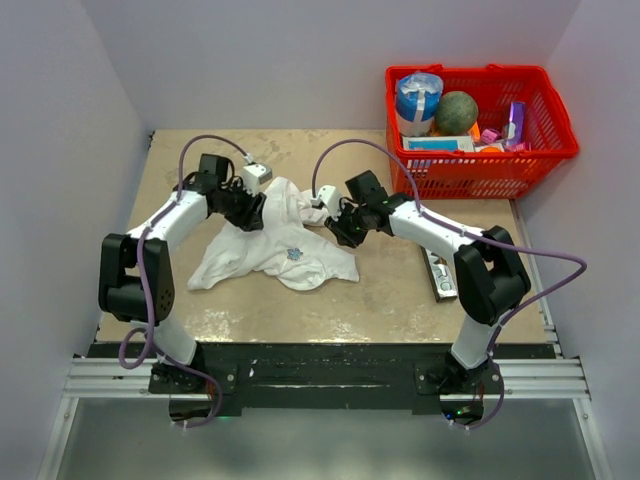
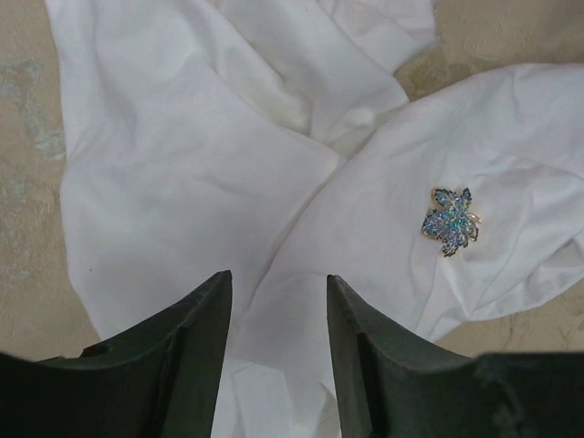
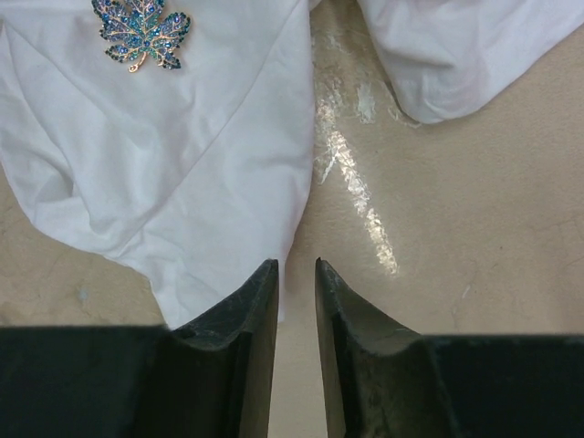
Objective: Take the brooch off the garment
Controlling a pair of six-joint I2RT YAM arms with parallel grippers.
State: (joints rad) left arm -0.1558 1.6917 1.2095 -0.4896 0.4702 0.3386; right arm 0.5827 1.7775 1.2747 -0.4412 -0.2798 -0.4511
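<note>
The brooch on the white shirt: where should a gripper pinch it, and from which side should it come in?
Pinch the brooch across its leaf-shaped rim, coming from straight above. It lies flat, face up on the shirt, so only its outer edges offer a hold. A sideways approach would likely just bunch the soft cloth.

Lighting bright and even, shadows soft. Glare streak on table (image 3: 474,274) just ahead of right gripper (image 3: 297,269). Focus sharp.
</note>
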